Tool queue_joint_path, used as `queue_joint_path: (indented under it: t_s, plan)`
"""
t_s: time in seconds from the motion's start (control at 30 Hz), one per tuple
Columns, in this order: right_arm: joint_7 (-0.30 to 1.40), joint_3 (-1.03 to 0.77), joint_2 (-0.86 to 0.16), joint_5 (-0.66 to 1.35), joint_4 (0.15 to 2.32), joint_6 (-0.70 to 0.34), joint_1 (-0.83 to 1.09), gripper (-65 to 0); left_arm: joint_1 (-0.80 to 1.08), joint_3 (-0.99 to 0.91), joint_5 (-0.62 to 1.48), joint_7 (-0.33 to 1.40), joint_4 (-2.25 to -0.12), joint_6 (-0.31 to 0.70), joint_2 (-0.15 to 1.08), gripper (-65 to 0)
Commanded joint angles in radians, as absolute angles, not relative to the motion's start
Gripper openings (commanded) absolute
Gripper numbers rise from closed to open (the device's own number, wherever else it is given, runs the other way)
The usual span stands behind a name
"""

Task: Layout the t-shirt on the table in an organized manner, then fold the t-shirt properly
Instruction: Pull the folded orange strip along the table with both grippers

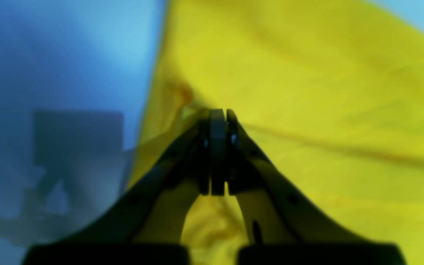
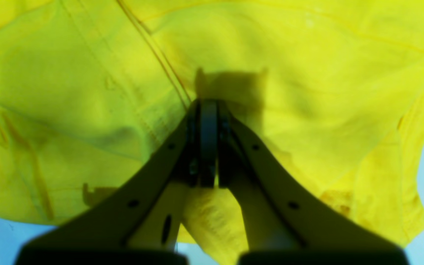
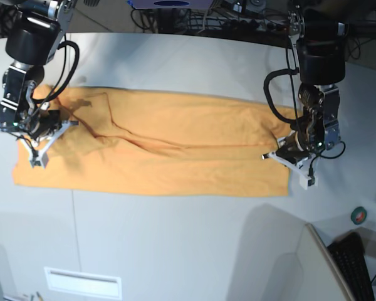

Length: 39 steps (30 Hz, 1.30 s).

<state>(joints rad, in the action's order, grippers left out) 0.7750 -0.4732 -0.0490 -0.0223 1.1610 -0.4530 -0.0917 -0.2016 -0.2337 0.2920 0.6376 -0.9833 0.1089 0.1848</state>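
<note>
Left end effector (image 1: 218,117): jaws pressed together with a pinch of t-shirt (image 1: 307,92) fabric between them, as the left wrist view shows; it sits at the shirt's end on the base view's right.
Right end effector (image 2: 208,106): jaws likewise closed on fabric, beside a stitched seam, at the opposite end of the garment.
T-shirt location: lies on the white desk (image 3: 175,238), in its far half, spanning between the two arms.
Long axis: runs left to right across the base view, roughly parallel to the desk's near edge.
Pointing: cannot tell which end is the collar; no neck tag or print is visible.
Shape now: a long, narrow band with a diagonal crease through the middle; appears doubled lengthwise, sleeves not distinguishable.
Progress judgement: spreading looks done and a first lengthwise fold seems in place.
Remaining judgement: crosswise folds to shorten the band, plus smoothing of the central wrinkles.
</note>
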Motion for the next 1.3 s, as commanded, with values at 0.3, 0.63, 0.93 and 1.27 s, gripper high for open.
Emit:
queue_joint_path:
  t_s: [0.3,0.63,0.93,1.27]
  plan:
    - [0.783,-0.473,-0.053,-0.025,1.175,-0.450,-0.096,-65.0,-0.165,-0.303,0.298,0.650,-1.073,0.111,0.193,-65.0]
    - [0.783,-0.478,-0.005,-0.019,1.417,-0.458,-0.027,-65.0,0.007,-0.449,0.300,0.645,-1.383,0.116,0.213,-65.0]
    - [0.788,-0.469,0.042,-0.019,1.630,-0.458,0.047,-65.0,-0.018,-0.478,0.300,0.644,-1.325,0.117,0.214,-15.8]
    - [0.786,-0.469,0.039,-0.021,1.627,-0.458,0.061,-65.0,-0.162,-0.470,0.298,0.644,-1.004,0.375,0.228,-12.0]
